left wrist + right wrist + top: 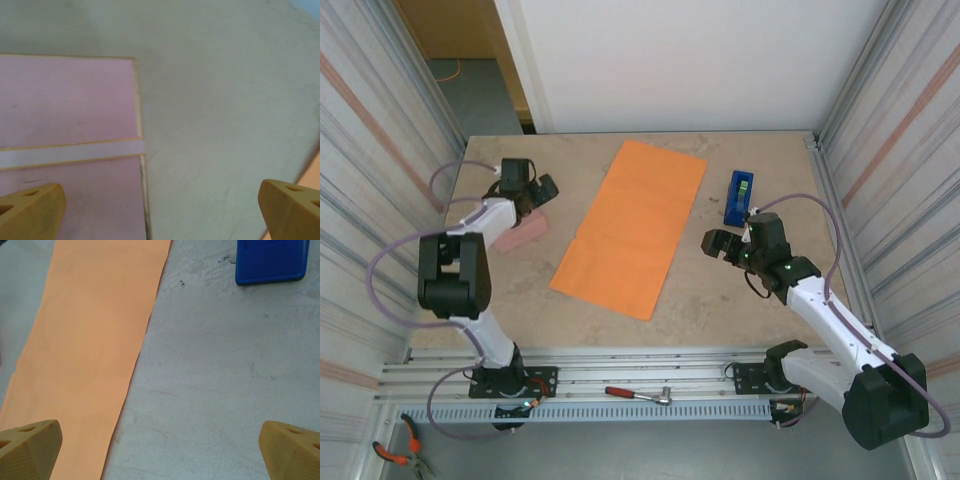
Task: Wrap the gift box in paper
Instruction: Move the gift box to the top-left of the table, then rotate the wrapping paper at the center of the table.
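**Top external view.** The orange paper [632, 228] lies flat and slantwise in the middle of the table [720, 290]. The pink gift box [523, 232] rests on the table well to the left of the paper and apart from it. The left gripper [532, 198] stands over the box's far edge. The right gripper [718, 243] is just right of the paper, near a blue tape dispenser [739, 197].

**Left wrist view.** The left gripper [160, 215] has its jaws spread wide and grasps nothing. The gift box [70, 130], crossed by a pale band, fills the left half of the picture. One yellow fingertip [30, 210] overlaps the box's surface and the other overlaps bare table [225, 110]. Whether the first touches the box cannot be told. A sliver of the paper [312, 172] shows at the right edge.

**Right wrist view.** The right gripper [160, 450] is likewise spread wide and empty. The paper [95, 340] runs up the left side, with one fingertip [27, 447] overlapping it. The other fingertip is over bare table [225, 365]. The tape dispenser [270, 260] sits at upper right, clear of the paper.
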You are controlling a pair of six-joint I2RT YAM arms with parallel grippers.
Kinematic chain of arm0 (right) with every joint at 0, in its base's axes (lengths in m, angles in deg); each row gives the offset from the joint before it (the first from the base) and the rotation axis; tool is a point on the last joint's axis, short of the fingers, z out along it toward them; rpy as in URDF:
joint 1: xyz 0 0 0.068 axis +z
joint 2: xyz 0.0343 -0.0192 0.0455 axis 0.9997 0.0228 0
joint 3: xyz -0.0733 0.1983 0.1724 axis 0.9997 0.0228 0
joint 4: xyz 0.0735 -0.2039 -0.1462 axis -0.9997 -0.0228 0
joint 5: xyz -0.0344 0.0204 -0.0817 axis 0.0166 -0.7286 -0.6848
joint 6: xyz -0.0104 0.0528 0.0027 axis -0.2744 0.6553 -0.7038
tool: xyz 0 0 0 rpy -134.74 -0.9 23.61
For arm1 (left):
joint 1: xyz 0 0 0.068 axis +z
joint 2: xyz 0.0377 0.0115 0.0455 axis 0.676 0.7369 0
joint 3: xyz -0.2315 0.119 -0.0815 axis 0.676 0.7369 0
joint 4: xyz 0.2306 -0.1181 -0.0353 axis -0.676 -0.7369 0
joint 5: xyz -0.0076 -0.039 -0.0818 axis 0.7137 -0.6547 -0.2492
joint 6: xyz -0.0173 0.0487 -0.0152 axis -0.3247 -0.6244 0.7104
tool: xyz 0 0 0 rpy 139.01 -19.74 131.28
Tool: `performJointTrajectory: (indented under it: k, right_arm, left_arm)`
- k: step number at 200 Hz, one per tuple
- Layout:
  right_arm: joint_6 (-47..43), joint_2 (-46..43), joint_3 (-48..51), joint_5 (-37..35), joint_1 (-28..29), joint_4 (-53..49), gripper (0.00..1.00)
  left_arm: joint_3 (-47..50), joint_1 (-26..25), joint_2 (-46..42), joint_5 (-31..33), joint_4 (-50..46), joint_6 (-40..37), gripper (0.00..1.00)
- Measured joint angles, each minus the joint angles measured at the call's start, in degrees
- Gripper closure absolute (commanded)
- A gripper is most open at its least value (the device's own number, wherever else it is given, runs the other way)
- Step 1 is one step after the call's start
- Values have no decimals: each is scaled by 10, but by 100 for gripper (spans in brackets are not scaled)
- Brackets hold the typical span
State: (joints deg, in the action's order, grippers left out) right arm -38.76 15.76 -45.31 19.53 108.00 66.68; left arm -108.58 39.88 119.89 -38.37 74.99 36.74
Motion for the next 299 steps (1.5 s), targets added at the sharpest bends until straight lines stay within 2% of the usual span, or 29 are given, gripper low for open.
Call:
performJointTrajectory:
  k: [34,67,90,123,152,172,195,248,270,299]
  right_arm:
    - [0,-5,0,-8,5,-3,1]
    - [0,48,-15,-7,6,-2,1]
    - [-3,108,-47,3,6,0,1]
    - [-9,201,-119,19,9,7,1]
    - [-18,272,-172,40,13,17,4]
    - [-23,333,-216,56,14,19,10]
    - [-33,403,-276,71,15,16,22]
    - [-53,555,-462,90,15,-22,49]
    - [-58,617,-541,91,15,-48,54]
    - [-68,684,-619,88,15,-81,57]
  left_arm:
    - [-135,11,42,-83,-55,-37,1]
    - [-154,-7,-8,-144,-69,-33,1]
    - [-105,-63,-66,-167,-68,-24,1]
    - [36,-172,-148,-169,-38,15,1]
    - [155,-181,-185,-165,-2,67,1]
    - [206,-176,-189,-164,26,96,1]
    - [238,-190,-189,-165,58,126,1]
    - [283,-291,-189,-146,141,193,1]
    - [300,-312,-179,-133,164,217,1]
    - [313,-313,-152,-118,182,235,1]
